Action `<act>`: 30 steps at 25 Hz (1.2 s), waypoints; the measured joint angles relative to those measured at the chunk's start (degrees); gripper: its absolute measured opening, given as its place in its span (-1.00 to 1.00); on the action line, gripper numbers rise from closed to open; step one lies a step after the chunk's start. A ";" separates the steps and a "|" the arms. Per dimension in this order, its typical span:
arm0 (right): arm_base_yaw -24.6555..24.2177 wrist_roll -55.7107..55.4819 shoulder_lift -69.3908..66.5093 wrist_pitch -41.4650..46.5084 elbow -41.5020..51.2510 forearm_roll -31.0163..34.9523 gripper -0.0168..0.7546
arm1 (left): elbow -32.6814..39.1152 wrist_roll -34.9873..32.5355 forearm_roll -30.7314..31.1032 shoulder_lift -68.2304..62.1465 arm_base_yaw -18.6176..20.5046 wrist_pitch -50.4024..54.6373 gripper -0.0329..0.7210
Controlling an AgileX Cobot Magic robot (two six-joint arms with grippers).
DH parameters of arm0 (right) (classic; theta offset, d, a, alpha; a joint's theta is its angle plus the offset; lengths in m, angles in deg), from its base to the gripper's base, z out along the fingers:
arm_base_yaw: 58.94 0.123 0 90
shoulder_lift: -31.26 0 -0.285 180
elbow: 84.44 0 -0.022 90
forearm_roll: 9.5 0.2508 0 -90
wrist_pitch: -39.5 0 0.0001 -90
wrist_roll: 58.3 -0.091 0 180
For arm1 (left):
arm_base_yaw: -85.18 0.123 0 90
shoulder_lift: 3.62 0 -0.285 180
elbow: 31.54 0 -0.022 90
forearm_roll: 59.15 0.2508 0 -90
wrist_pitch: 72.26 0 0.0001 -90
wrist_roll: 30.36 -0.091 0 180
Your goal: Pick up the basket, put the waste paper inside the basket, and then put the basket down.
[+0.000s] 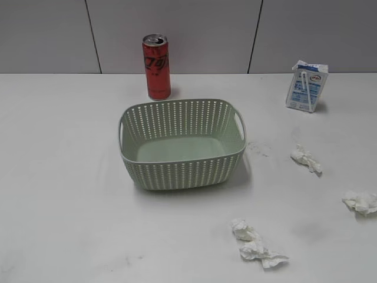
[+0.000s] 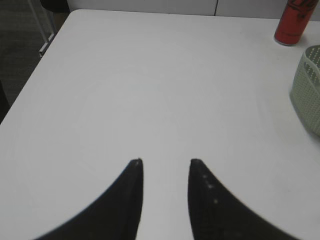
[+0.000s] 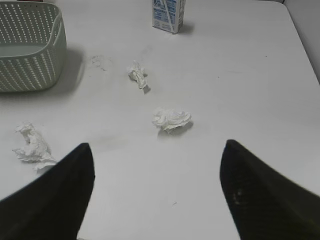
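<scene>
**A:** Exterior view first: the sage-green basket (image 1: 181, 144) sits upright on the white table (image 1: 65, 177), nothing inside it. Right behind it stands a red drink can (image 1: 156, 66), opened.

**B:** And the paper?

**A:** Three lots of waste paper, all to the right of the basket: one wad (image 1: 306, 158) out beside it, one (image 1: 360, 202) near the right edge, and a longer crumpled clump (image 1: 255, 243) down front. A white-and-blue drink carton (image 1: 307, 86) stands at the back right. No arms showing here.

**B:** Left wrist view?

**A:** The left gripper (image 2: 165, 162) hovers over bare tabletop, jaws parted with a narrow gap, holding nothing. The basket's corner (image 2: 309, 87) peeks in at the right edge, the can (image 2: 295, 22) above it.

**B:** Right wrist view?

**A:** The right gripper (image 3: 157, 150) is spread wide, empty. A crumpled wad (image 3: 171, 119) lies just ahead between its fingers, another (image 3: 137, 75) farther on, a third (image 3: 32, 145) close to the left finger. Basket (image 3: 30, 47) top left, carton (image 3: 168, 14) at the top.
</scene>
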 joint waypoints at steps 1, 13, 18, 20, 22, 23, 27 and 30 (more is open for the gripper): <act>0.00 -0.05 0.00 0.00 0.00 -0.05 0.57 | 0.00 0.00 0.00 0.00 0.00 0.00 -0.28; 0.00 -0.46 0.00 -0.01 0.00 -0.82 0.57 | 0.00 0.00 0.00 0.00 0.00 0.00 -0.29; 0.00 -0.53 0.00 -0.05 0.00 -0.82 0.57 | 0.00 0.00 0.00 0.00 0.00 0.00 -0.29; 0.00 -0.53 0.00 -0.05 0.00 -0.82 0.57 | 0.00 0.00 0.00 0.00 0.00 0.00 -0.29; 0.00 -0.53 0.00 -0.05 0.00 -0.82 0.57 | 0.00 0.00 0.00 0.00 0.00 0.00 -0.29; 0.00 -0.53 0.00 -0.05 0.00 -0.82 0.57 | 0.00 0.00 0.00 0.00 0.00 0.00 -0.29; 0.00 -0.49 0.00 -0.05 0.00 -0.86 0.57 | 0.00 0.00 0.00 0.00 0.00 -0.05 -0.22; 0.00 -0.55 0.00 -0.05 0.00 -0.86 0.57 | 0.00 0.00 -0.68 -2.74 0.00 -0.05 0.22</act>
